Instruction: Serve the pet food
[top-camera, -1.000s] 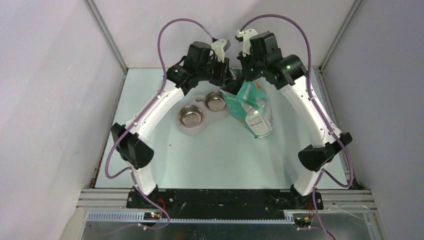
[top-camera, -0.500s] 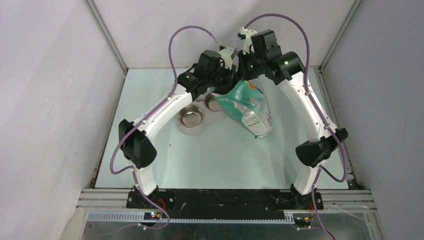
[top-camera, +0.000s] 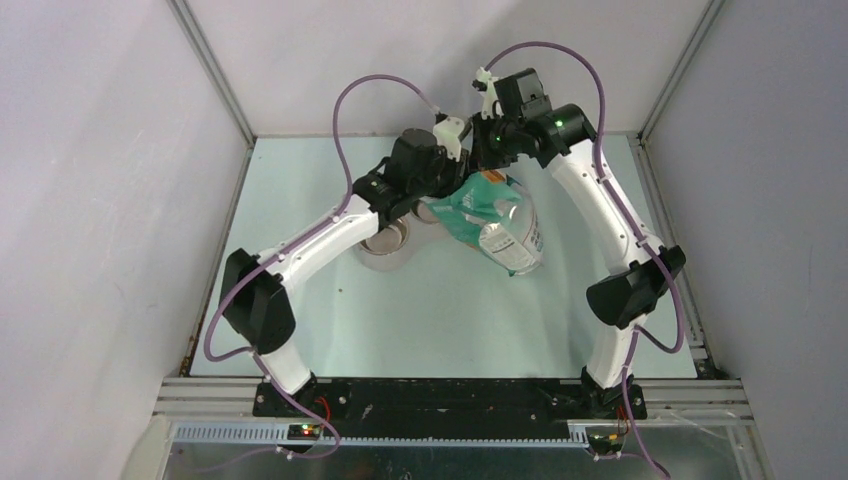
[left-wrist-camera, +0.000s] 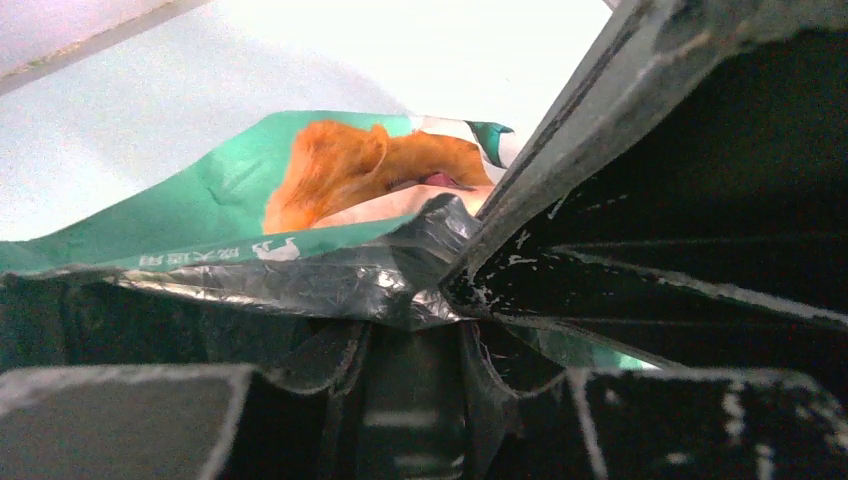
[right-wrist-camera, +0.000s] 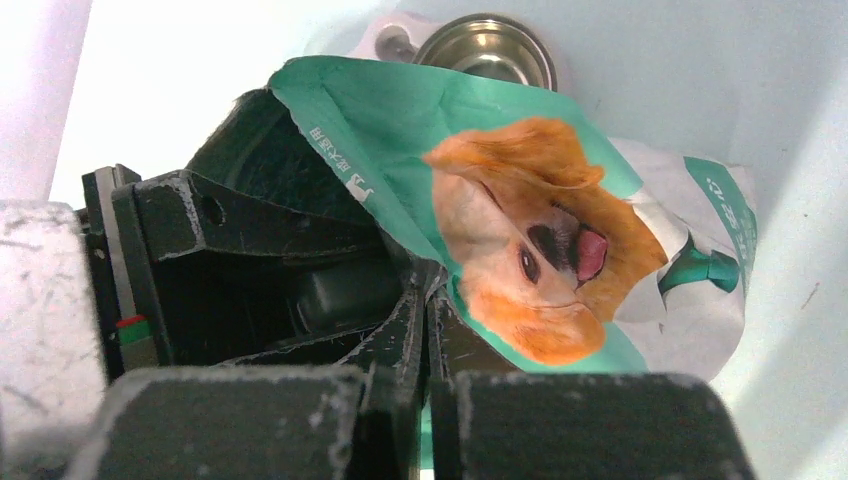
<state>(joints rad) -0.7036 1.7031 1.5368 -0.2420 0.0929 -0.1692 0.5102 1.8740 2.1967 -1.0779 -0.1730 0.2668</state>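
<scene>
A teal-green and white bag (top-camera: 497, 215) printed with a dog lies tilted at the table's back middle. My right gripper (top-camera: 488, 168) is shut on its top edge and holds the mouth up; in the right wrist view the jaws (right-wrist-camera: 428, 290) pinch the green film beside the dog's face (right-wrist-camera: 540, 230). My left gripper (top-camera: 455, 188) sits at the bag's mouth, against the silver inner foil (left-wrist-camera: 300, 285). Between its jaws (left-wrist-camera: 415, 340) is a black scoop (left-wrist-camera: 415, 385), its handle gripped. The pet food is hidden.
A twin steel bowl stand (top-camera: 382, 256) sits left of the bag, mostly covered by my left arm; one bowl (right-wrist-camera: 487, 45) shows beyond the bag in the right wrist view. My right gripper's black finger (left-wrist-camera: 650, 200) fills the right of the left wrist view. Walls close in behind.
My left arm has come down over the bowls, keeping its gripper at the bag's mouth. My right gripper has moved down, still holding the bag's edge.
</scene>
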